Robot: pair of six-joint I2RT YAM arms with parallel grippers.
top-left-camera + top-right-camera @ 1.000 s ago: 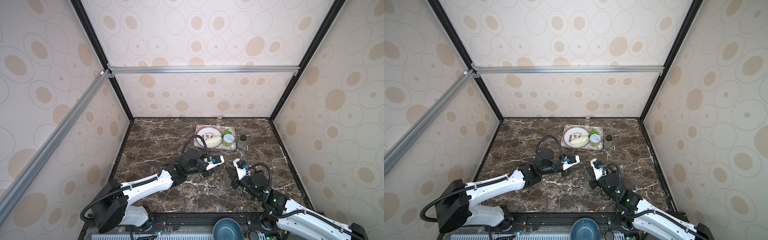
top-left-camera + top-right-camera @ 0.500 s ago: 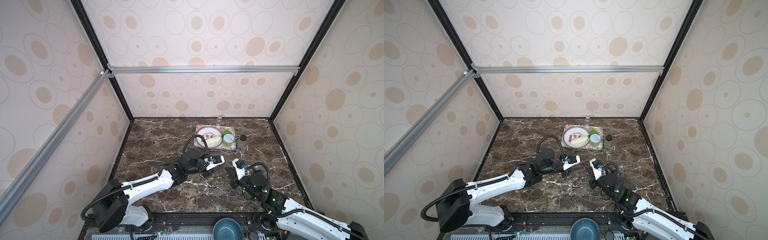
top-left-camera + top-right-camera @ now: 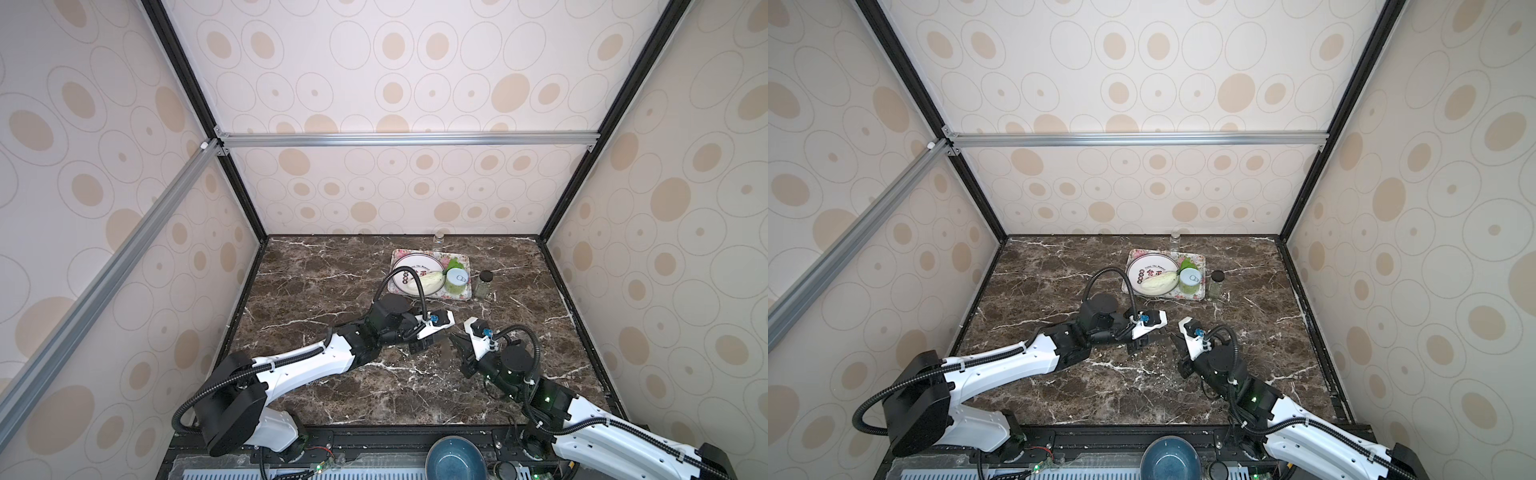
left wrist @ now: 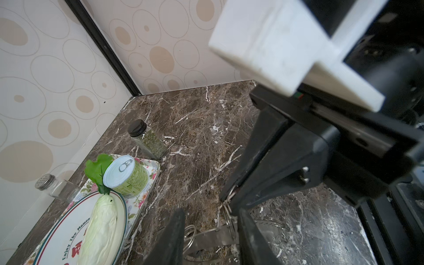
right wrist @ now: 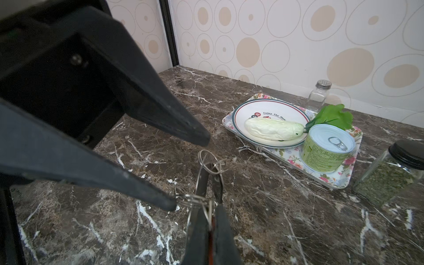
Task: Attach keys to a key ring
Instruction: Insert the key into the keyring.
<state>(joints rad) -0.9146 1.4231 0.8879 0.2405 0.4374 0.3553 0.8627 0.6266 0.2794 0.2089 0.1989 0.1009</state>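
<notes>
Right tool [image 5: 210,216] grips keys [image 5: 202,181], long axes extending beyond its fingertips.

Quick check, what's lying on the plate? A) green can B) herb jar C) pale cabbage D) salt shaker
C: the cabbage lies across the plate, while the can stands beside the plate on the tray.

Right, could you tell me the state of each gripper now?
Left gripper: open, one fingertip at a wire ring.
Right gripper: shut on the keys.
</notes>
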